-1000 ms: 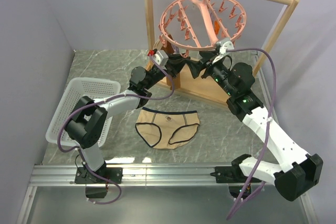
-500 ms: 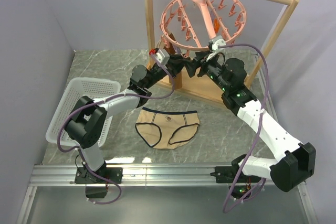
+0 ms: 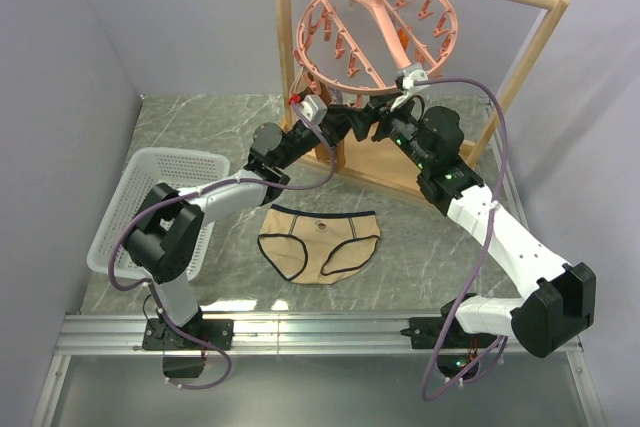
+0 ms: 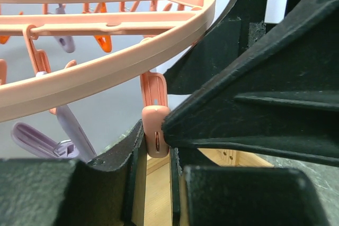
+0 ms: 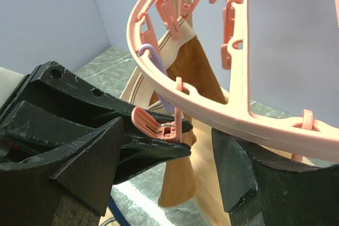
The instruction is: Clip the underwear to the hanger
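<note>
Underwear (image 3: pixel 320 244) lies flat on table (image 3: pixel 200 127), below both raised arms. Left gripper (image 4: pixel 157 146) pinches 1 clip peg (image 4: pixel 155 133) of hanger (image 3: pixel 385 25); right gripper (image 3: pixel 385 125) spread, empty, just beside.

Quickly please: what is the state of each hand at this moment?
Left hand: closed on a peg of the hanger.
Right hand: open, holding nothing.

Left tool (image 3: pixel 353 118) pinched tight, right tool (image 3: pixel 384 119) spread.
</note>
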